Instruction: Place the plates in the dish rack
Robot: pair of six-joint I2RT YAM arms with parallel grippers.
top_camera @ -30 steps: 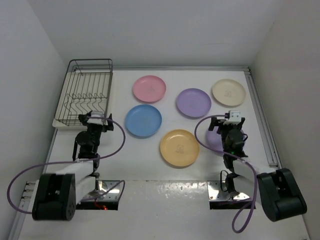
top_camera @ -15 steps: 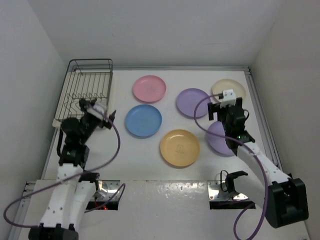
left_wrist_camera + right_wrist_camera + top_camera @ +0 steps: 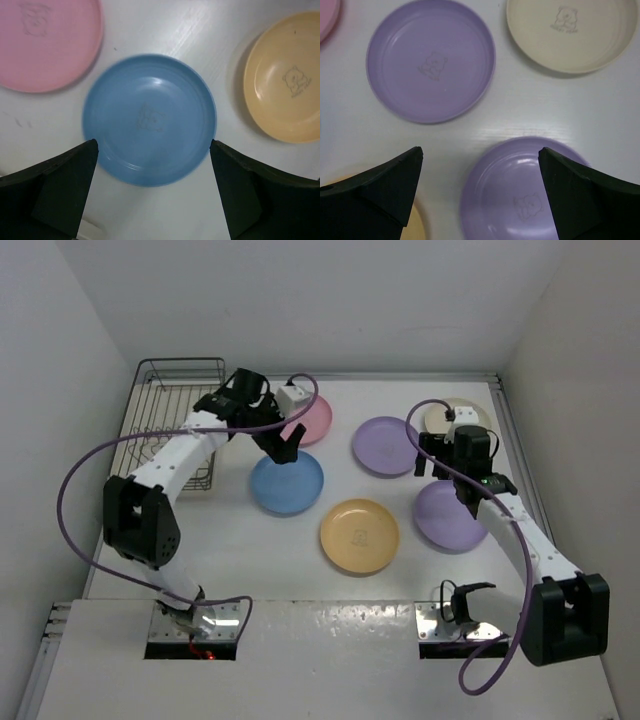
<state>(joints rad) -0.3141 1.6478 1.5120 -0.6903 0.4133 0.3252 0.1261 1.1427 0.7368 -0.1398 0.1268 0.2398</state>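
While all six plates lie flat on the table [image 3: 250, 550], to the right of the dish rack [image 3: 165, 430] in the far left corner, both arms reach out above them. The left fingers [image 3: 55, 185] stand wide over the blue plate [image 3: 150, 117], holding nothing, with the pink plate [image 3: 45, 42] and orange plate [image 3: 287, 85] on either side. The right fingers [image 3: 375, 190], equally wide and empty, hang above the bare strip between the far purple plate [image 3: 431, 60] and the near purple plate [image 3: 515, 190], the cream plate [image 3: 572, 32] close by.

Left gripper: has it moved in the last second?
Yes. The left gripper swung rightward in the top view, from the dish rack's near corner to over the blue plate's far edge, jaws open.
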